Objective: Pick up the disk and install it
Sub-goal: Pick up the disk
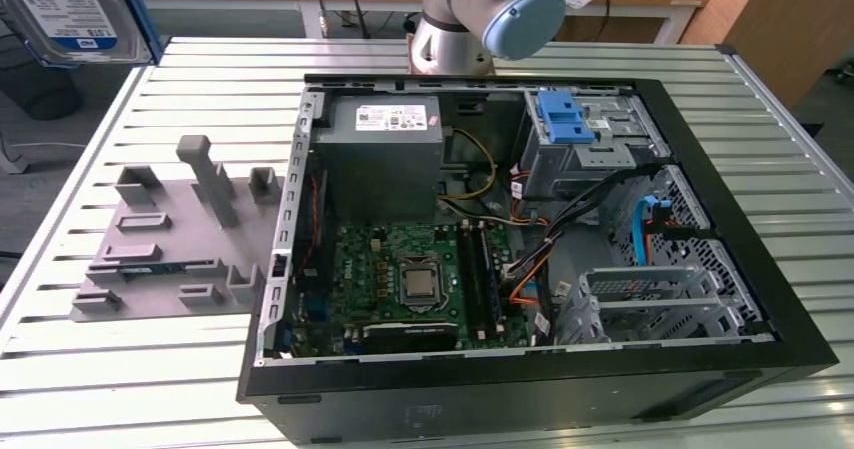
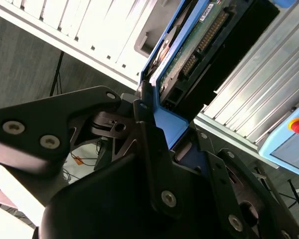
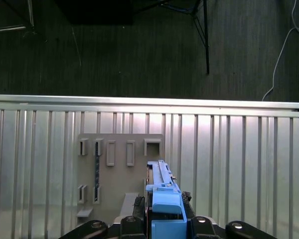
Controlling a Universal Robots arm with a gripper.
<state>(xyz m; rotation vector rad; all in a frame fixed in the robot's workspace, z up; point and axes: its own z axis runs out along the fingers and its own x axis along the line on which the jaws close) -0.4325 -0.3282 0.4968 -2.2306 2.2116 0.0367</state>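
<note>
The disk (image 1: 67,9) hangs high above the table at the exterior view's far left, its silver face and white-and-blue label showing. In the second wrist view my gripper (image 2: 164,127) is shut on the disk's (image 2: 189,45) blue carrier frame, with the green circuit board side in sight. The first wrist view has the disk (image 3: 162,191) edge-on between my black fingers (image 3: 138,201), with my gripper (image 3: 162,204) well above the slatted table. The open computer case (image 1: 534,219) lies apart from it, toward the exterior view's right.
A grey fixture plate (image 1: 174,229) with upright slots lies on the slatted metal table (image 1: 107,389), beside the case. Inside the case are a grey power-supply box (image 1: 380,134), a motherboard (image 1: 414,279) and a drive cage with a blue latch (image 1: 567,119). The arm's base (image 1: 467,19) stands behind the case.
</note>
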